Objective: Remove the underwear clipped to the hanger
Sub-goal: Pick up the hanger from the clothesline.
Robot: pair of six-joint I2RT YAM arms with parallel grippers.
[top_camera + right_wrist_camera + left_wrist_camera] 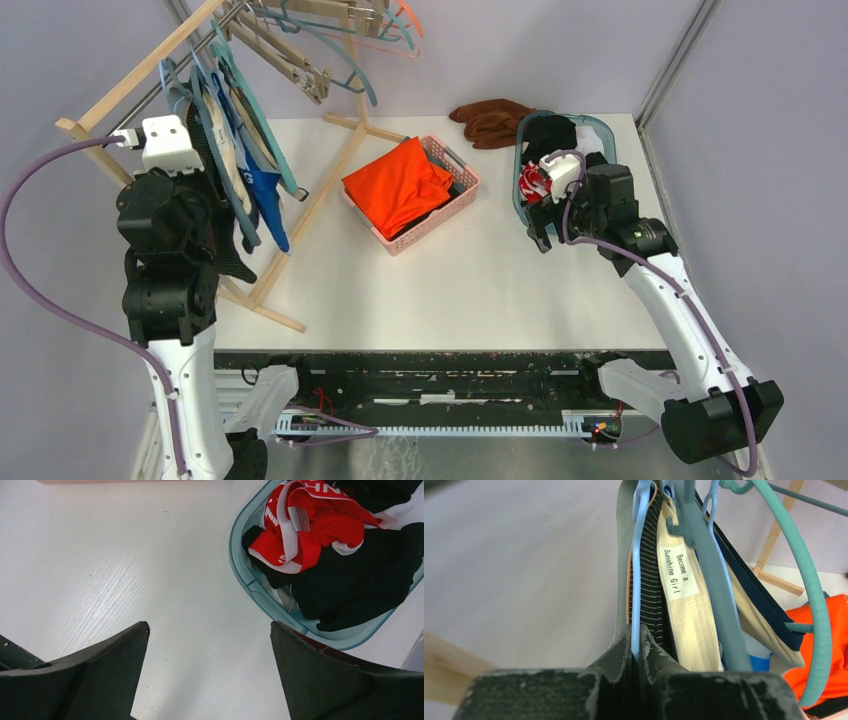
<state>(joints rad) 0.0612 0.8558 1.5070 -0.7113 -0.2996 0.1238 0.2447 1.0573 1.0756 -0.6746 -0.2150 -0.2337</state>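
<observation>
I'm pinching my left hand (pixel 637 630) tight on a light-blue hanger (pixel 639 580). Cloth bags are hanging right beside it. My right hand (pixel 210 625) is gaping wide, holding nothing, over the surface (pixel 125 555) beside a basket (pixel 234 545) of clothes (pixel 320 535).

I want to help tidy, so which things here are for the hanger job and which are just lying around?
For the job: underwear in the blue basket; light blue hanger; left pincer, shut on it.
Just lying about: orange garment; pink basket; brown cloth.
</observation>
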